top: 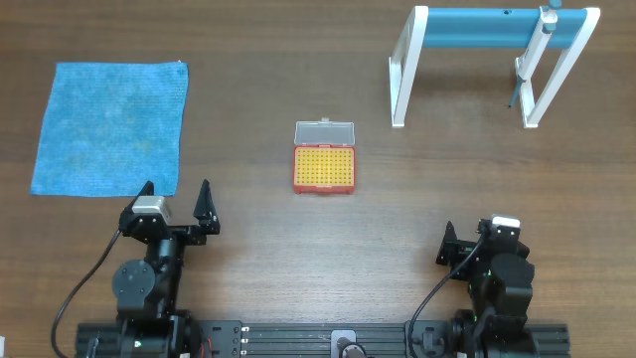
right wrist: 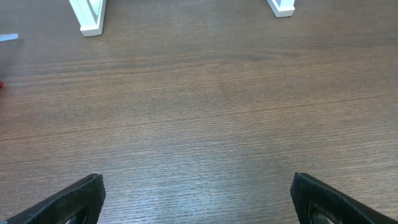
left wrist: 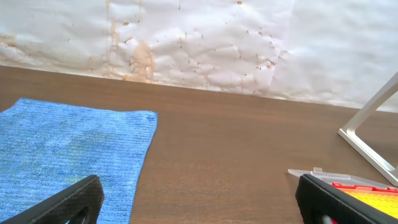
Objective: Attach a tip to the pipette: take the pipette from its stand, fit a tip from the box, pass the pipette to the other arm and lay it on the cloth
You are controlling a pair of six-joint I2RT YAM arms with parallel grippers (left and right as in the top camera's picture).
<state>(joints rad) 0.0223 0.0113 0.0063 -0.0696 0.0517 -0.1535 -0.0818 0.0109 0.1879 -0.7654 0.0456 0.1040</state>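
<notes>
A white pipette point(top: 534, 50) hangs on the right end of the stand point(top: 477, 30), which has a blue bar and white legs and stands at the far right. An orange tip box point(top: 323, 167) full of yellow tips sits mid-table with its clear lid folded back. The blue cloth point(top: 109, 129) lies flat at the far left. My left gripper point(top: 177, 199) is open, low near the cloth's near right corner. My right gripper point(top: 477, 241) is open too, near the front right, well short of the stand. In the left wrist view the cloth point(left wrist: 62, 149) and the box point(left wrist: 367, 193) flank my left gripper point(left wrist: 202, 211).
Bare brown table lies between the box, the cloth and the stand. The right wrist view has my right gripper point(right wrist: 199, 208) over bare wood, with the stand's white feet point(right wrist: 87, 15) far ahead. A white wall point(left wrist: 205, 43) borders the table's far edge.
</notes>
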